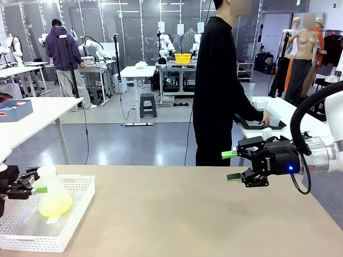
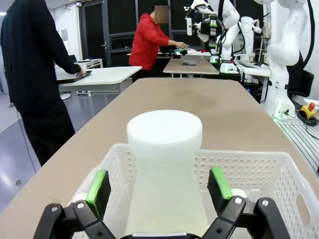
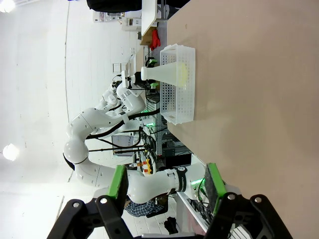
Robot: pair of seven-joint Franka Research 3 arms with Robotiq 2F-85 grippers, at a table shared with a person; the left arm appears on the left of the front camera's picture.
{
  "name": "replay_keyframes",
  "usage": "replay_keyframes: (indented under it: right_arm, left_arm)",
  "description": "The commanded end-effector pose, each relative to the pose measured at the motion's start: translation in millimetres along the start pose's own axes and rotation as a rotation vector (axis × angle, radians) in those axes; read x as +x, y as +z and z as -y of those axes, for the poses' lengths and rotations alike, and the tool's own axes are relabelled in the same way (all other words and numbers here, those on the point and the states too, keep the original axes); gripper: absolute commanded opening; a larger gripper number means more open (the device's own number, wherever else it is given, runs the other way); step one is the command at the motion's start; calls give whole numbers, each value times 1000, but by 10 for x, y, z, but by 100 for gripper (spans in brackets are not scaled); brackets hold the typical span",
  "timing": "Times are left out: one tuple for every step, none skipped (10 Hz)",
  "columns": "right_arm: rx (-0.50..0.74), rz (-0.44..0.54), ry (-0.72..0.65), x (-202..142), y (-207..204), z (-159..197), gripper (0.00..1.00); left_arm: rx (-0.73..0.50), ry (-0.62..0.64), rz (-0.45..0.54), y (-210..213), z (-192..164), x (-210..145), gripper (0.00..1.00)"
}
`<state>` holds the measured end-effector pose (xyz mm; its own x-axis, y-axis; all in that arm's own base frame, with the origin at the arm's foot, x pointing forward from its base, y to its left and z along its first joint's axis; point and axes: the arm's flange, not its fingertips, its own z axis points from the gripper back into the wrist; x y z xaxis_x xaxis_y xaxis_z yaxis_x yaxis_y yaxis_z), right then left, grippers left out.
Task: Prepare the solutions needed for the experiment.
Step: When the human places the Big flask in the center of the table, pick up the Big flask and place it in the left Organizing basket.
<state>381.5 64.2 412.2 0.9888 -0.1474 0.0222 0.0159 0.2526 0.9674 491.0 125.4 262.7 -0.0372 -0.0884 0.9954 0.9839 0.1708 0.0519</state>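
Front and wrist views, shared basket (image 1: 80,184)

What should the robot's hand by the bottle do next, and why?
Probably close the left gripper on the flask's neck: its open green pads sit either side without touching, and the flask, holding yellow-green liquid, stands in the white basket.

The flask (image 2: 164,169) hides part of the basket (image 2: 259,172) floor; its base is cut off.
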Motion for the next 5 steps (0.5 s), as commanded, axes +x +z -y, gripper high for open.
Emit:
replay_keyframes:
  right_arm:
    - [4,2,8,5,-13,5,78]
    - [4,2,8,5,-13,5,78]
    - [4,2,8,5,-13,5,78]
    - [4,2,8,5,-13,5,78]
    - [4,2,8,5,-13,5,78]
  left_arm:
    - [22,-28,-5,297,32,151,100]
    - [41,-38,-2,410,29,171,100]
    - [56,-27,35,533,34,225,100]
    - [56,-13,31,697,94,310,100]
    - [62,32,-25,781,209,440,100]
